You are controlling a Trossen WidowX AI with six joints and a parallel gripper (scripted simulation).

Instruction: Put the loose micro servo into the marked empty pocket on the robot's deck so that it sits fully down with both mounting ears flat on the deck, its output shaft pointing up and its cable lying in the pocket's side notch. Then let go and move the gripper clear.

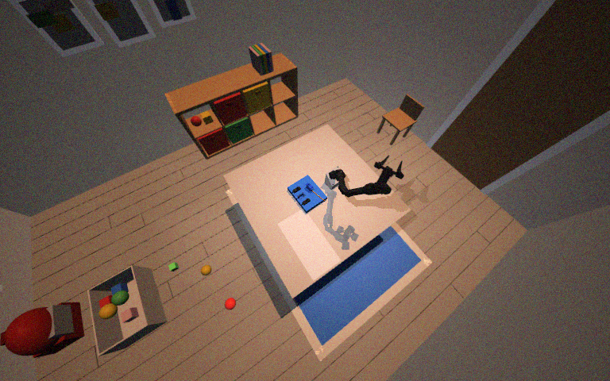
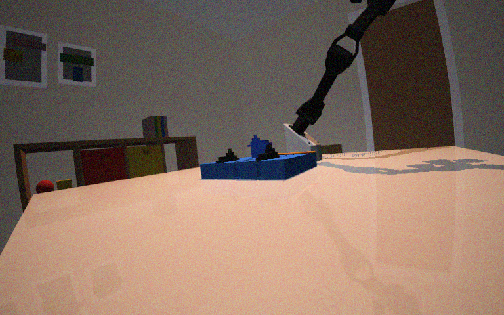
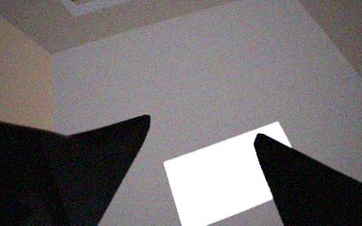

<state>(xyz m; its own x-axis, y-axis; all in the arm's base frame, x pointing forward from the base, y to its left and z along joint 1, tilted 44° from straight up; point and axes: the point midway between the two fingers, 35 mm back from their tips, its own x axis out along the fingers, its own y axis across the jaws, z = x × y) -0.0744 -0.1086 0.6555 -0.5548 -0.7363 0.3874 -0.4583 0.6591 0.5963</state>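
The blue micro servo [image 1: 309, 187] [image 2: 260, 148] stands on the blue deck [image 1: 316, 205] [image 2: 223, 171], narrow end up. It rises higher than the black servos [image 1: 297, 189] [image 2: 268, 153], and its ears appear above the deck surface in the exterior view. Its orange cable [image 1: 319, 194] [image 2: 297, 152] runs to the deck's edge by the arm's base. The pocket and notch under it are too small or hidden to tell. My gripper [image 1: 393, 159] [image 3: 202, 129] is open and empty, far from the deck beyond the arm's base, fingers pointing up; it is out of view in the exterior view.
The deck lies on the pale table [image 1: 260, 183] [image 2: 168, 241]. The arm's light grey base [image 1: 331, 181] [image 2: 297, 136] stands close beside the deck. A pale rectangular reflection [image 1: 306, 240] lies on the table. A shelf [image 1: 223, 90] and a chair [image 1: 399, 118] stand beyond the table.
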